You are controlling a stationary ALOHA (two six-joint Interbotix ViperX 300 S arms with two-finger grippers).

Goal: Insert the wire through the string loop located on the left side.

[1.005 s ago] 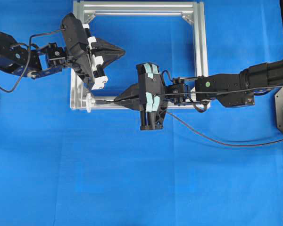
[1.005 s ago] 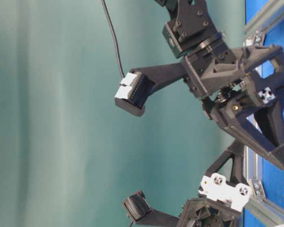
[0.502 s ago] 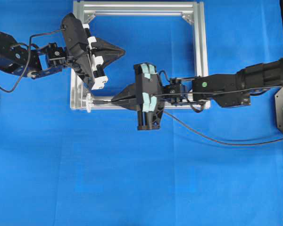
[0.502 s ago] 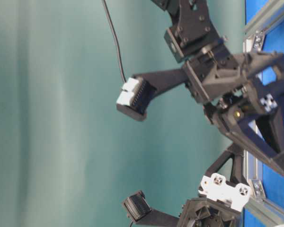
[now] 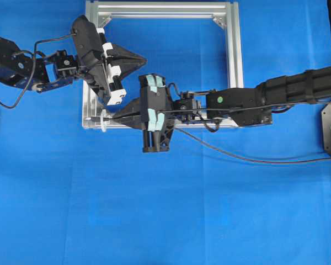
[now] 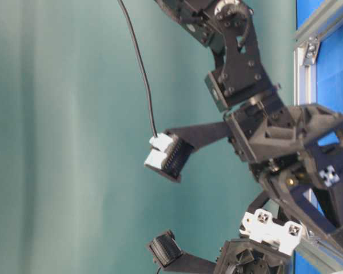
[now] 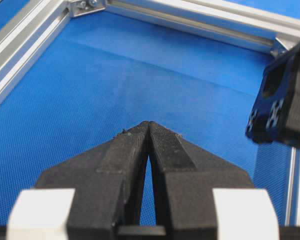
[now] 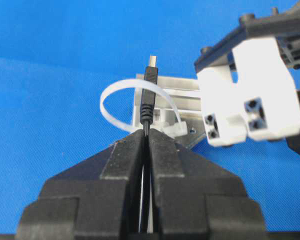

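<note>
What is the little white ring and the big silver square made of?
The string loop looks like smooth white plastic: a flat, glossy band holding its curve. The frame looks like brushed aluminium: silvery, grooved bars with bolted corner brackets.

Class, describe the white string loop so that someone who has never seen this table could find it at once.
Start at the square aluminium frame on the blue cloth and go to its near left corner in the overhead view. The string loop is a thin white ring fixed there, and the plug of the wire held by the right gripper stands right at it. It is the only white, rounded thing on the straight silver bars.
</note>
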